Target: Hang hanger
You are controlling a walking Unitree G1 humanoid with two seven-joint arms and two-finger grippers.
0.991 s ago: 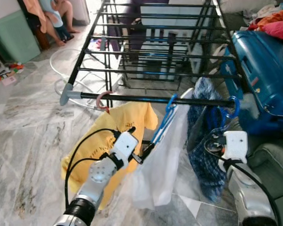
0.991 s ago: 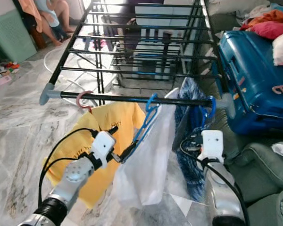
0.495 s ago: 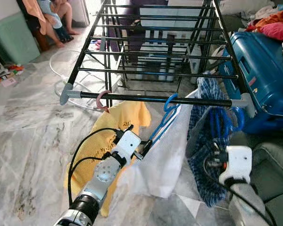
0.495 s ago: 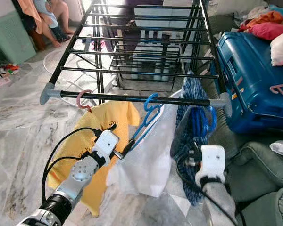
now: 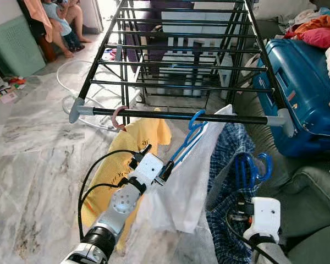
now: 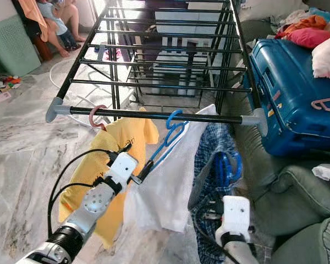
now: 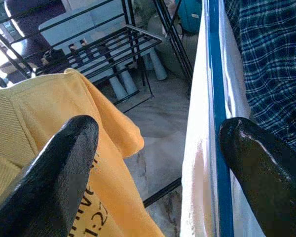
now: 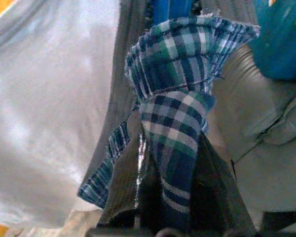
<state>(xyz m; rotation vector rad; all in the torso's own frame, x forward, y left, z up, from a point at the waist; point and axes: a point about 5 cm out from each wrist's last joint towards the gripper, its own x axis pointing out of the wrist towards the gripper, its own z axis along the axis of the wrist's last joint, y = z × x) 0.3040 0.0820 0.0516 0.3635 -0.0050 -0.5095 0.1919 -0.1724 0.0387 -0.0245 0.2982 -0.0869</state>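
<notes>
So the right gripper (image 8: 172, 163) has its fingers clamped on the plaid shirt (image 5: 231, 165), which sits on a blue hanger (image 5: 250, 165) whose hook is hanging in the air below the rack's (image 5: 181, 66) front bar (image 5: 176, 115), not on it, just in front of the grey sofa (image 5: 308, 192). The left gripper (image 7: 153, 163) has its fingers spread wide, one beside the yellow shirt (image 5: 129, 159) and the other right by the second blue hanger (image 5: 190, 137) carrying the white garment (image 5: 192, 176). That one is hooked over the bar, and the yellow shirt's pink hook (image 5: 118, 118) hangs there too. A blue suitcase (image 5: 302, 82) sits off to the right.
</notes>
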